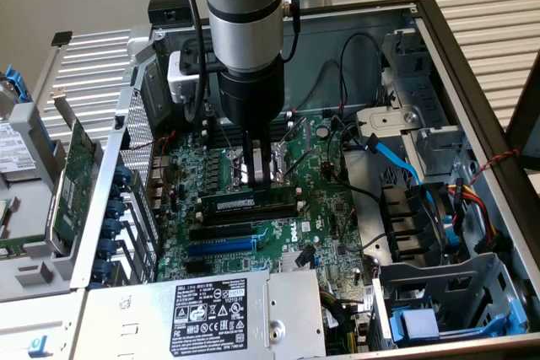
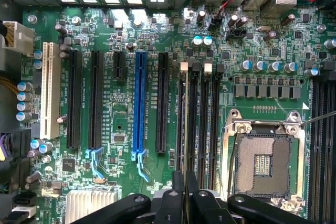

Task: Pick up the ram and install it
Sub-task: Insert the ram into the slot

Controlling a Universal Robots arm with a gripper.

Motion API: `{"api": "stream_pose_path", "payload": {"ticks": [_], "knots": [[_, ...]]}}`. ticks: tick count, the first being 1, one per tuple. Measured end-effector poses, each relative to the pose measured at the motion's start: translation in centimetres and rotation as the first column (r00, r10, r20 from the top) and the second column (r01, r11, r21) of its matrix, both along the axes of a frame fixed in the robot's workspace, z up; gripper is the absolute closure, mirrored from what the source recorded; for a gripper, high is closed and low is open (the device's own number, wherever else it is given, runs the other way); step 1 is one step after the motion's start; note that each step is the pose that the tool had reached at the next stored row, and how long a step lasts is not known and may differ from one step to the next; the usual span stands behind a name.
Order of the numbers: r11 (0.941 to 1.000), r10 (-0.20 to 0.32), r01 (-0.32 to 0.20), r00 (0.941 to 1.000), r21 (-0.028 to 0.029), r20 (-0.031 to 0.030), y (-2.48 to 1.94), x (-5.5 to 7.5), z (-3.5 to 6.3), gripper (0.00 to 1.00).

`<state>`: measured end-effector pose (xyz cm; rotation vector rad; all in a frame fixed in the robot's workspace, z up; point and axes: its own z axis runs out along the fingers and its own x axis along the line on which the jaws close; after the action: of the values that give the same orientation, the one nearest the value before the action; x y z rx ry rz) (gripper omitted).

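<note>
Gripper [image 1: 258, 179] jaws nearly together, clamped on ram [image 1: 232, 204] top edge. Ram upright, lengthwise over slot bank [image 2: 207, 114] beside CPU socket [image 2: 265, 161]. Risk: slight tilt or notch offset jams ram on push; one end seats, other rides high.

The motherboard [image 2: 122, 109] carries a blue slot [image 2: 139, 103] (black ones flank it). A metal-framed processor socket [image 2: 265, 163] sits well apart.
</note>
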<state>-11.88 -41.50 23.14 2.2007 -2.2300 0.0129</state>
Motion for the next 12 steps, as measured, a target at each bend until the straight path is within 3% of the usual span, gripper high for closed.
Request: {"api": "stream_pose_path", "payload": {"ticks": [12], "knots": [[1.0,-0.003,0.003,1.0,-0.0001,-0.0003,-0.16,-0.03,-0.04,0.87]]}}
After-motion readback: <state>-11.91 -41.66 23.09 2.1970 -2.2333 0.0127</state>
